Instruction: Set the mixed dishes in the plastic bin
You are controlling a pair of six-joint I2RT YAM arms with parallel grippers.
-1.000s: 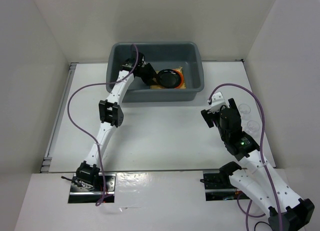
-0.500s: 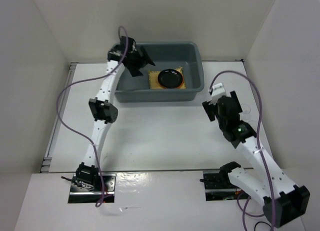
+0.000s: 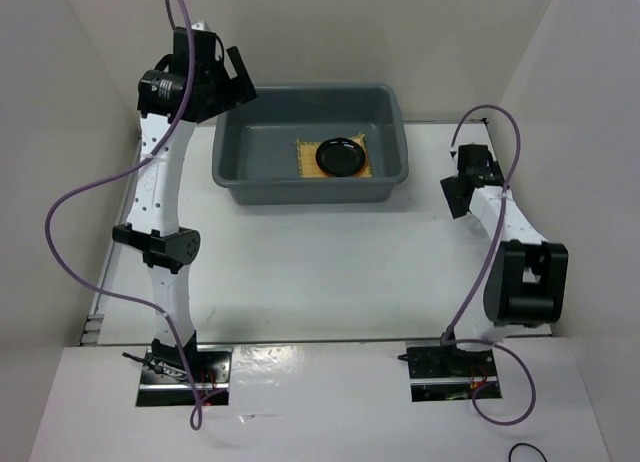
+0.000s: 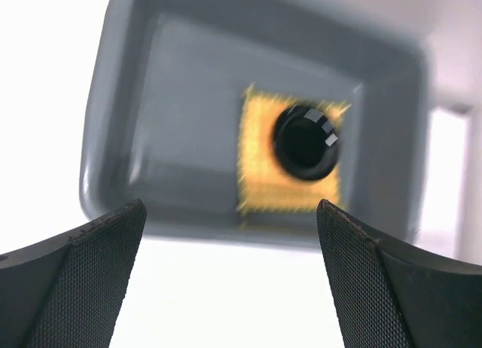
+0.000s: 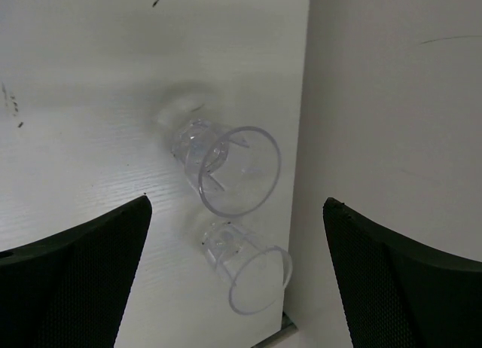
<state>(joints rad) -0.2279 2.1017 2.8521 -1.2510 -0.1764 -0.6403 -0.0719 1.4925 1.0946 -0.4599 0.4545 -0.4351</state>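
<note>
One plastic bin (image 3: 300, 192) holds one bamboo mat (image 3: 305, 163) with one black plate (image 3: 340, 156) on it, blurred in the left wrist view. Two clear cups (image 5: 226, 166) (image 5: 246, 276) sit side by side on the table (image 3: 320, 272), near the side wall (image 5: 392, 99). The left gripper (image 4: 230, 206) is above the bin and the right gripper (image 5: 235, 206) above the cups, both spread wide and empty.

Container: one blue-grey bin (image 3: 262, 142). Flat dishes: one tan mat (image 3: 305, 163), one black plate (image 3: 340, 156). Drinking vessels: two clear cups (image 5: 230, 167).
</note>
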